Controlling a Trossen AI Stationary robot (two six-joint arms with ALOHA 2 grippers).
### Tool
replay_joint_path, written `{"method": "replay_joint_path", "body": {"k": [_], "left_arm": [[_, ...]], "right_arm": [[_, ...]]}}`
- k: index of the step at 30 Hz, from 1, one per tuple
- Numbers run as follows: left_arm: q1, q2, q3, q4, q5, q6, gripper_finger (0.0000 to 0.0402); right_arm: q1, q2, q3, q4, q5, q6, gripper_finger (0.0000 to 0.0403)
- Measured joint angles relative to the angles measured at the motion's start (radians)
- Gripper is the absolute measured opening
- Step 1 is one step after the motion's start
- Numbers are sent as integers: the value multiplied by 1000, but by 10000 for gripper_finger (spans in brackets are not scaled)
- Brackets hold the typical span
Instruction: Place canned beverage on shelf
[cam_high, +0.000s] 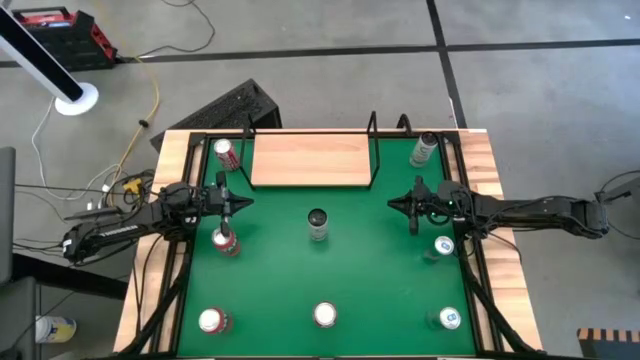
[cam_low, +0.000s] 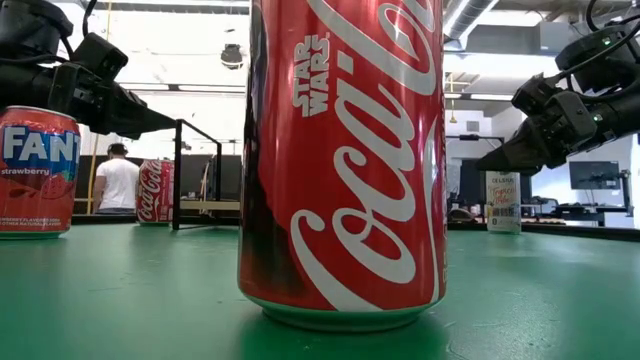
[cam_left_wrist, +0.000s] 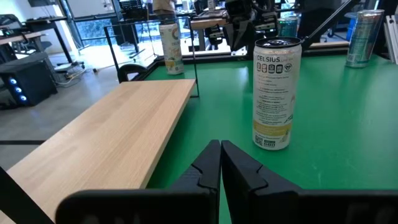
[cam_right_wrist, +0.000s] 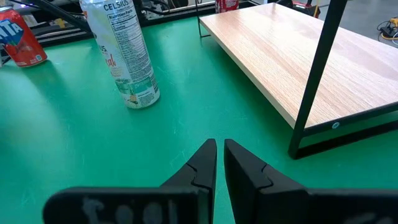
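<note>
The shelf (cam_high: 310, 160), a light-wood board in a black frame, stands at the table's far middle and holds no can. A slim white Celsius can (cam_high: 318, 225) stands upright on the green felt just in front of it; it also shows in the left wrist view (cam_left_wrist: 277, 93) and the right wrist view (cam_right_wrist: 124, 53). My left gripper (cam_high: 245, 205) hovers shut and empty left of the can, pointing toward it (cam_left_wrist: 221, 158). My right gripper (cam_high: 393, 205) hovers slightly open and empty right of the can (cam_right_wrist: 219, 152).
Other cans stand upright around the table: red ones at far left (cam_high: 224, 152) and mid left (cam_high: 226, 241), others at far right (cam_high: 424, 149) and mid right (cam_high: 444, 246), three along the near edge, the middle one a Coca-Cola can (cam_low: 345, 160). A person shows far behind.
</note>
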Motion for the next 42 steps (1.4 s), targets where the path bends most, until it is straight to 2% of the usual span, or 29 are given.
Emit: {"method": "replay_joint_path", "body": {"k": [20,28,31,33,36,42], "left_arm": [[0,0,0,9,5,-1,0],[0,0,0,44,53,-452,0],[0,0,0,48,52,-600,0],[0,0,0,59,29,-627,0],[1,0,0,139,-34,-633,0],[2,0,0,347,-247,-626,0]], "right_arm": [[0,0,0,0,0,0,58],[0,0,0,0,0,0,58],[0,0,0,3,0,-96,58],[0,0,0,3,0,-157,58],[0,0,0,5,0,-168,58],[1,0,3,155,0,-150,58]]}}
